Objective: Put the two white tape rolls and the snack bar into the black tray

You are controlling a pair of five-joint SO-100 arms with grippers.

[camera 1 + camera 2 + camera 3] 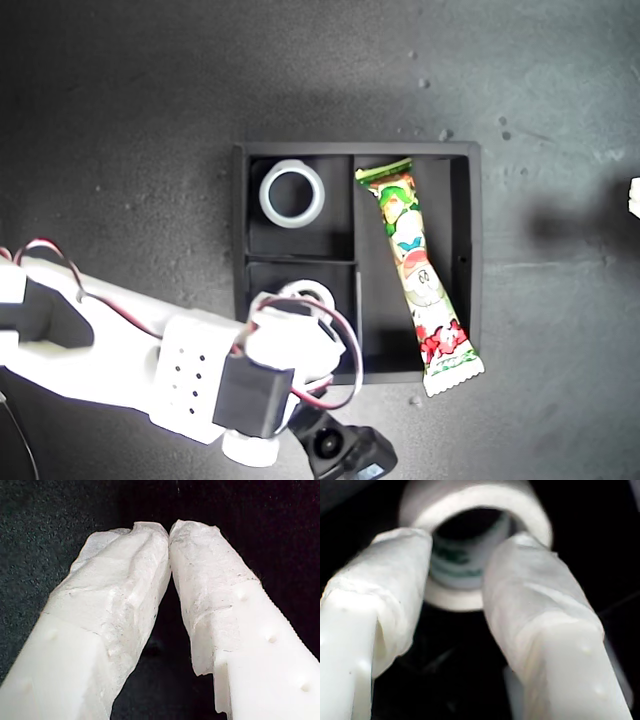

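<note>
the black tray (470,270) sits mid-scene in the exterior view. the snack bar (415,265) lies in its long compartment on that view's right, lower crimped end poking over the rim. plain tape roll (292,194) lies flat in the upper small compartment. the greenish roll (470,555) is in the lower small one, w/ my second gripper (457,565) over it, fingers apart around it. my first gripper (170,530) is pinched closed on nothing, over dark surface.
</note>
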